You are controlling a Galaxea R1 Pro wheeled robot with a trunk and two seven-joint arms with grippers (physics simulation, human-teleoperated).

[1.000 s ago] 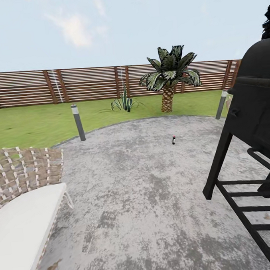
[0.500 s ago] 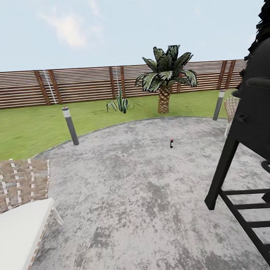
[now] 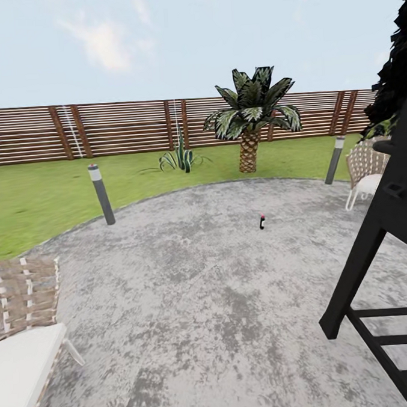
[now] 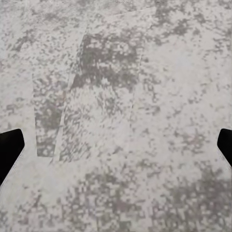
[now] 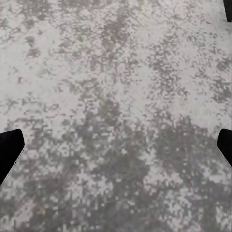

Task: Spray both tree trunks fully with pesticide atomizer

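1. Pesticide atomizer [image 3: 262,221]: a small dark bottle with a red top stands upright on the grey speckled stone patio [image 3: 221,299], out in the open, well ahead of the robot and short of the patio's curved far edge.
2. Beyond that edge lies the green lawn [image 3: 40,195] of the garden, closed off at the back by a brown horizontal-slat fence [image 3: 120,127].
3. A short palm [image 3: 250,113] grows on the grass behind the bottle, with a spiky low plant [image 3: 179,158] near it toward the left.
4. Two grey bollard lights stand at the patio's rim: one [image 3: 101,193] at the left, one [image 3: 334,159] at the right.
5. A woven lounger with a white cushion [image 3: 22,335] sits at the near left corner of the head view.
6. A black metal stand [image 3: 375,259] with slanted legs and crossbars fills the right side; a white woven chair [image 3: 365,168] shows behind it, and dark foliage [image 3: 395,83] hangs above.
7. Left gripper [image 4: 116,145]: its two dark fingertips [image 4: 8,147] sit at opposite edges of the left wrist view, spread wide, with bare mottled stone between them.
8. Right gripper [image 5: 116,145]: its fingertips [image 5: 8,147] are likewise far apart and empty, over a darker patch of the same stone.
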